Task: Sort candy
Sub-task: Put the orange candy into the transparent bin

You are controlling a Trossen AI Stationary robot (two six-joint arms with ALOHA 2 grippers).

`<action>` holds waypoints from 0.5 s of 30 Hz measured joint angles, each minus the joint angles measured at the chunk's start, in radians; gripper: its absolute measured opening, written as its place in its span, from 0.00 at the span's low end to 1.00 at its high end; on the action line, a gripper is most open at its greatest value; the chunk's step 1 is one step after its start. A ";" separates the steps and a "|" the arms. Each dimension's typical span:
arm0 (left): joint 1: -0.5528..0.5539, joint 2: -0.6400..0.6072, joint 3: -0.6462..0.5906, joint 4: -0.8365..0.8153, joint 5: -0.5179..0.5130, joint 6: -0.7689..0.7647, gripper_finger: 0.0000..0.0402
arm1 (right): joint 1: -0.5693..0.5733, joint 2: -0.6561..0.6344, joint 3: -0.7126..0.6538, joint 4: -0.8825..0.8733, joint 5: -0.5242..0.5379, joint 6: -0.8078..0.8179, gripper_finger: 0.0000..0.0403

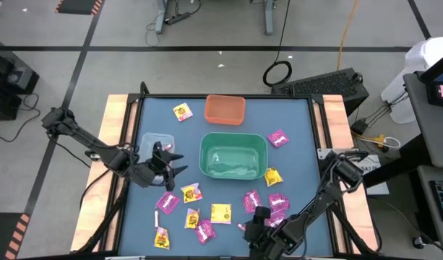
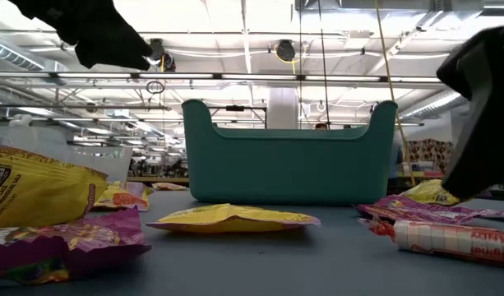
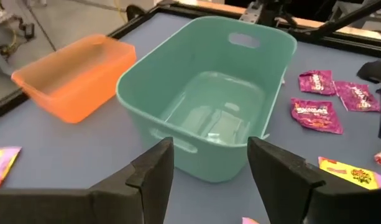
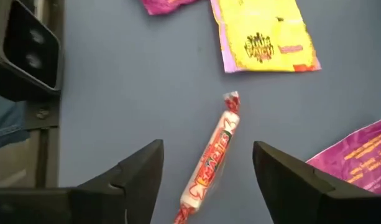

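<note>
Right hand (image 4: 206,171) is spread wide and empty, held right over a thin pink-white stick (image 4: 213,159) lying on the blue worktop (image 4: 128,93), on the near side of the green bin (image 1: 233,154). "Smarties" can be read along that stick in red. So the step in hand looks like a pickup: the fingers need to be lowered either side of the roll and closed across its narrow width, since it could easily be rolled away if nudged. Just beyond the stick a yellow packet (image 4: 263,34) is seen with dark print that can't be made out, and a magenta packet (image 4: 358,155) lies to one side.

Closer to the bin, more magenta packets (image 3: 317,116) are scattered, with "Skittles" just about readable on one.

Left hand (image 3: 210,174) is also held wide with nothing in it, hovering at the green bin's rim. That bin looks empty, so sorting is judged barely started. Beyond it, the orange bin (image 1: 225,109) sits at the far edge.
</note>
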 joint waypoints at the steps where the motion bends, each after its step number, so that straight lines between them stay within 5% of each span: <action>1: 0.000 0.003 0.000 0.014 0.000 0.005 0.52 | -0.002 0.006 0.000 -0.001 0.000 0.004 0.58; 15: 0.000 0.004 0.000 0.055 0.001 0.025 0.52 | -0.007 0.055 0.005 -0.014 -0.067 0.052 0.32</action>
